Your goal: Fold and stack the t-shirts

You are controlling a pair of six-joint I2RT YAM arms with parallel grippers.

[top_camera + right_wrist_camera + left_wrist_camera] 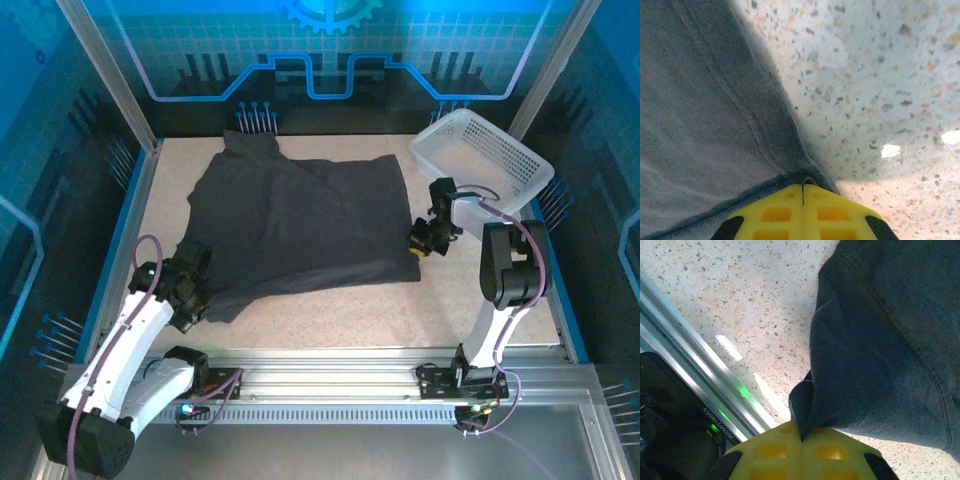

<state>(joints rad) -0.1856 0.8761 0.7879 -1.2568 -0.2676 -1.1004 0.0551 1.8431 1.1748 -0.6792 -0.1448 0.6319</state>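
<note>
A dark charcoal t-shirt [295, 225] lies spread and rumpled across the middle of the speckled table. At its near left corner, my left gripper [197, 292] is shut on a pinched fold of the cloth. In the left wrist view the yellow jaws of my left gripper [802, 436] meet with the t-shirt [880, 340] rising out of the seam between them. My right gripper [420, 240] is shut on the shirt's right edge near the front corner. In the right wrist view my right gripper [803, 188] clamps the hem of the t-shirt [705, 115].
A white lattice basket [482, 158] stands at the back right, just behind the right arm. An aluminium rail [330, 362] runs along the near edge, and the same rail [695, 370] lies close to the left gripper. Blue side rails bound the table.
</note>
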